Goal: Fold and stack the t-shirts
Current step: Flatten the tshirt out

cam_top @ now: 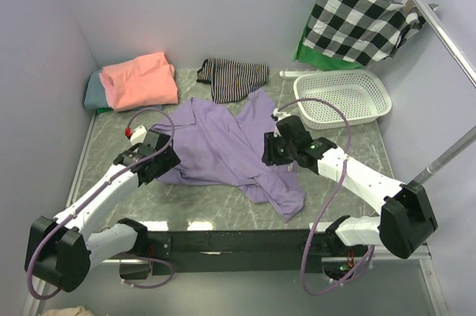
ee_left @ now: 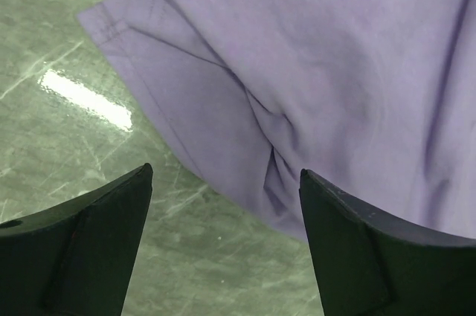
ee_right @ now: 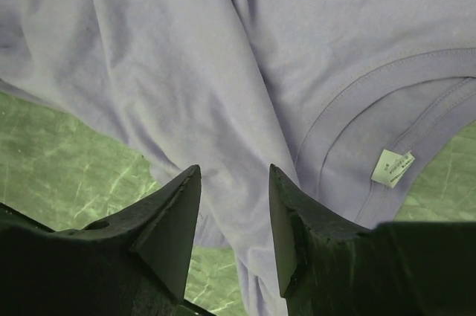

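from above, the lavender t-shirt (cam_top: 223, 145) is lying crumpled and spread across the middle of the table (cam_top: 193, 208), one end trailing toward the lower right of the frame. the left gripper (cam_top: 160, 160) is sitting at the shirt's left edge, and the right gripper (cam_top: 277, 149) is hanging over its right side. in the upper left corner the salmon-pink t-shirt (cam_top: 140, 79) is resting folded on top of the grey-teal t-shirt (cam_top: 93, 91), of which only a strip is peeking out at the left. a striped cloth (cam_top: 232, 76) is lying at the top centre, with a white basket (cam_top: 379, 93) to its right. in the left wrist view, the two dark fingers (ee_left: 89, 242) are standing wide apart with nothing between them, the shirt's hemmed edge filling the upper right and bare table showing at the left. in the right wrist view, the fingers (ee_right: 171, 219) are standing partly apart just over a fold of the shirt; the collar (ee_right: 372, 100) and its white label (ee_right: 393, 167) are showing at the right.
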`<state>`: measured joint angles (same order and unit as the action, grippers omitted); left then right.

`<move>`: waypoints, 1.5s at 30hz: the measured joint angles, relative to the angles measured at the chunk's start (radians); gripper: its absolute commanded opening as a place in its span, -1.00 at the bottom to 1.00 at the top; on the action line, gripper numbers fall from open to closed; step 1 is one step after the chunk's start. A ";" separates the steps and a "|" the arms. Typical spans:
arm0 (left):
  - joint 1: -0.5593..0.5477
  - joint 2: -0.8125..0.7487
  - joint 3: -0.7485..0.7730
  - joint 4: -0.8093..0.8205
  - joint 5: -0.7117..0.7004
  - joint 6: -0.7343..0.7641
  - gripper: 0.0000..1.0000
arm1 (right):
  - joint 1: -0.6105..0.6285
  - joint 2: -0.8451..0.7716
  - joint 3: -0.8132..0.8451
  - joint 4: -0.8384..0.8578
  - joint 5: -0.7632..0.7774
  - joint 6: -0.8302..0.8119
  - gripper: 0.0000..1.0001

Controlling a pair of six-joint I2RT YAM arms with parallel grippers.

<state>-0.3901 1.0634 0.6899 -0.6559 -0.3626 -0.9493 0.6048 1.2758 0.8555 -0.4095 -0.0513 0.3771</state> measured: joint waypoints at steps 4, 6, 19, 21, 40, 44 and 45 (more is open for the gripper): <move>0.000 0.021 -0.013 0.025 -0.028 -0.040 0.55 | 0.000 0.006 0.000 0.008 -0.012 -0.001 -0.04; 0.000 0.063 -0.023 0.050 -0.030 -0.052 0.51 | 0.000 0.017 0.000 0.011 -0.018 -0.001 -0.04; 0.000 0.171 -0.077 0.116 -0.028 -0.094 -0.05 | 0.001 0.057 -0.007 0.040 -0.021 -0.011 -0.05; 0.000 0.182 -0.088 0.133 -0.028 -0.095 -0.05 | 0.001 0.063 -0.007 0.043 -0.021 -0.014 -0.05; -0.063 0.189 -0.123 0.200 0.016 -0.120 -0.98 | 0.002 0.072 -0.007 0.041 0.010 -0.039 -0.07; -0.169 0.092 -0.123 0.063 0.126 -0.163 -0.98 | 0.001 0.084 -0.007 0.041 0.040 -0.049 -0.07; -0.187 0.061 -0.122 0.032 0.149 -0.175 -0.98 | -0.004 0.095 -0.006 0.040 0.052 -0.051 -0.09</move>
<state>-0.5770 1.1244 0.5674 -0.6243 -0.2138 -1.1240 0.6010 1.3705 0.8490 -0.3691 0.0006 0.3256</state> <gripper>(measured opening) 0.021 0.467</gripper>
